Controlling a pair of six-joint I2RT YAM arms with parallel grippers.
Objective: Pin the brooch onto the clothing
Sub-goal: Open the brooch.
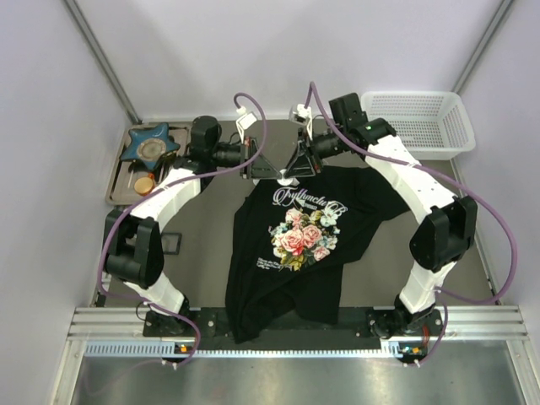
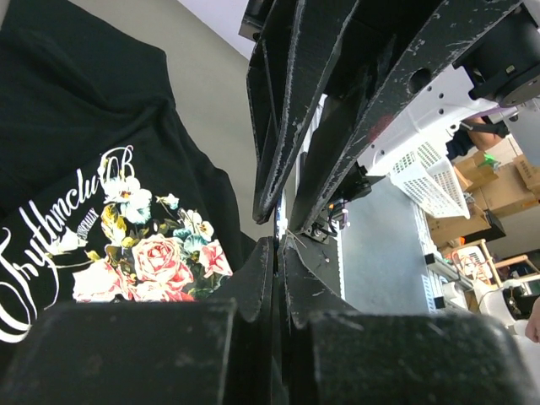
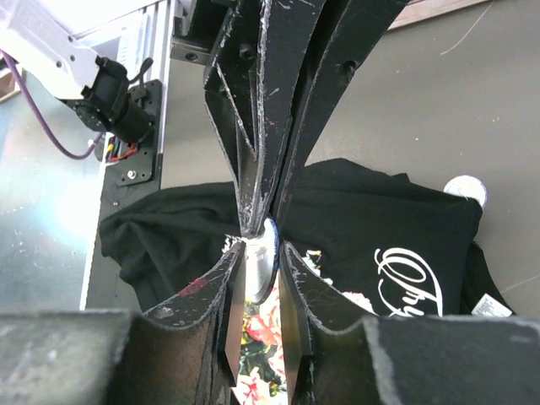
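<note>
The black T-shirt point(image 1: 253, 278) with the rose print lies flat on the table; it also shows in the left wrist view point(image 2: 84, 110) and the right wrist view point(image 3: 371, 211). My right gripper point(image 1: 293, 170) point(image 3: 260, 249) is shut on the brooch point(image 3: 260, 257), a small pale disc held edge-on above the print. My left gripper point(image 1: 262, 165) point(image 2: 280, 245) is shut, its tips meeting the right gripper's tips at the brooch's upper edge. Both grippers hover just above the shirt's collar. The brooch's face is hidden.
A small white round piece point(image 3: 464, 187) lies by the collar. A white basket point(image 1: 422, 122) stands at the back right. A tray point(image 1: 118, 181) at the back left holds a blue star dish point(image 1: 150, 145). A small black square box point(image 1: 171, 243) sits left of the shirt.
</note>
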